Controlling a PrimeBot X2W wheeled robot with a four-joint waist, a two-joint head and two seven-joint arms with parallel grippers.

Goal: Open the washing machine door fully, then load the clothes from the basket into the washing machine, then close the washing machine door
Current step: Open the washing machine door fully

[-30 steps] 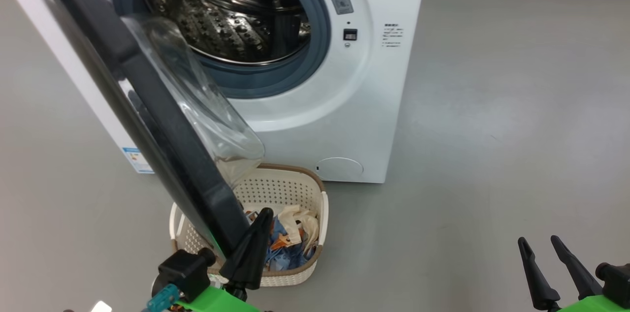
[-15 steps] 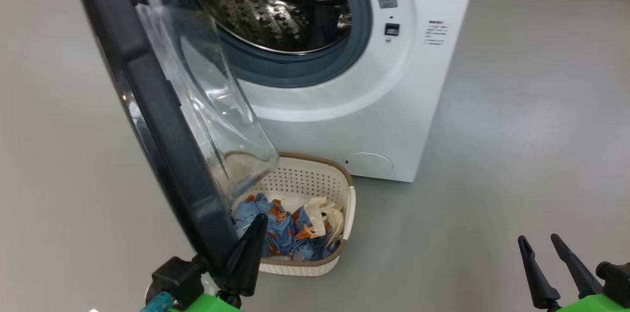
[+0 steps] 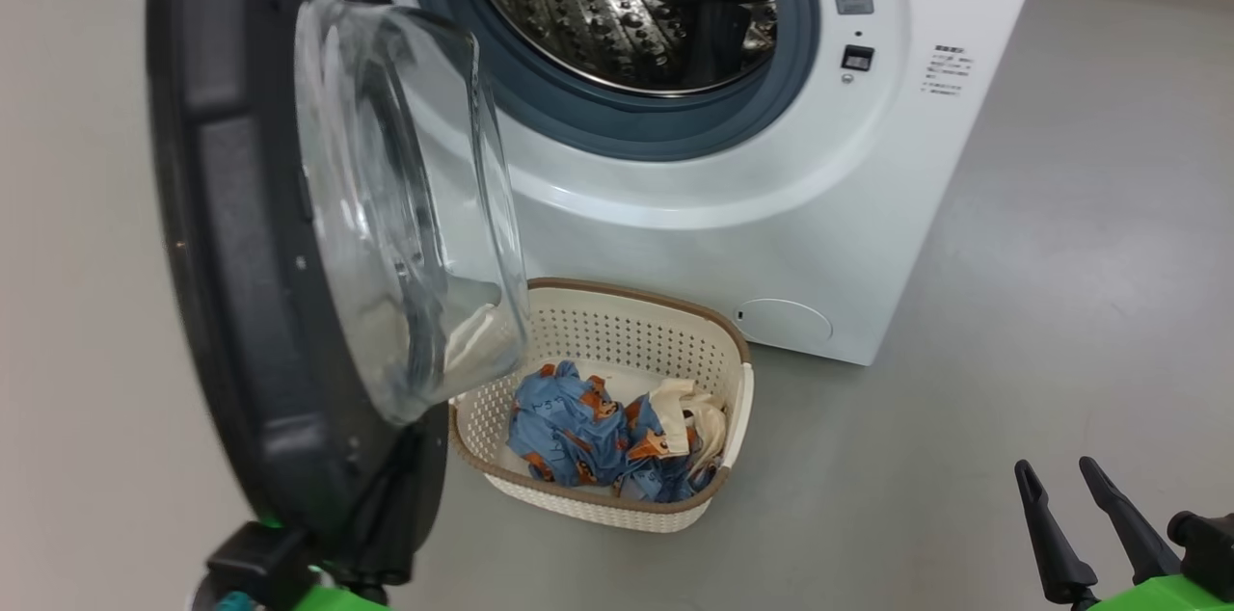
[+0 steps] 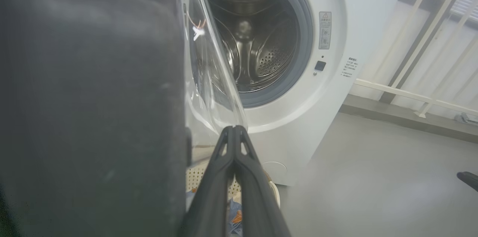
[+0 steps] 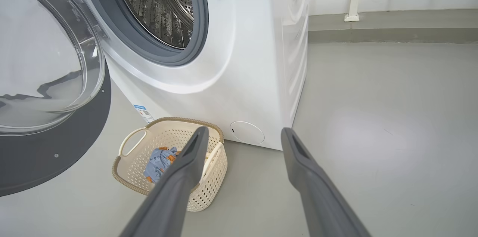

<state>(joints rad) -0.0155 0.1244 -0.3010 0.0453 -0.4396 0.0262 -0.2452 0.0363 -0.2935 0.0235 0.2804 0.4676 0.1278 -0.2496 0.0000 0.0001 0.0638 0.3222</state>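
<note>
Your left hand (image 4: 234, 129) is closed, its two fingers pressed tip to tip with nothing between them. It sits low beside the washing machine door (image 3: 222, 235), next to the black rim and the clear glass bowl (image 3: 405, 206); you cannot tell whether the fingers touch either.

The door stands swung out on the left of the washing machine (image 3: 771, 235), and the steel drum (image 3: 627, 4) shows inside the grey gasket (image 3: 578, 124). The basket (image 3: 627, 341) stands on the floor (image 3: 1060, 254) just in front of the machine's lower front, near the round cap (image 3: 783, 322).

The clothes (image 3: 569, 428) lie in the basket: blue printed garments bunched in the middle, and a cream cloth (image 3: 699, 413) toward its right side.

Your right hand (image 3: 1054, 468) is spread wide and holds nothing, well to the right of the basket.
</note>
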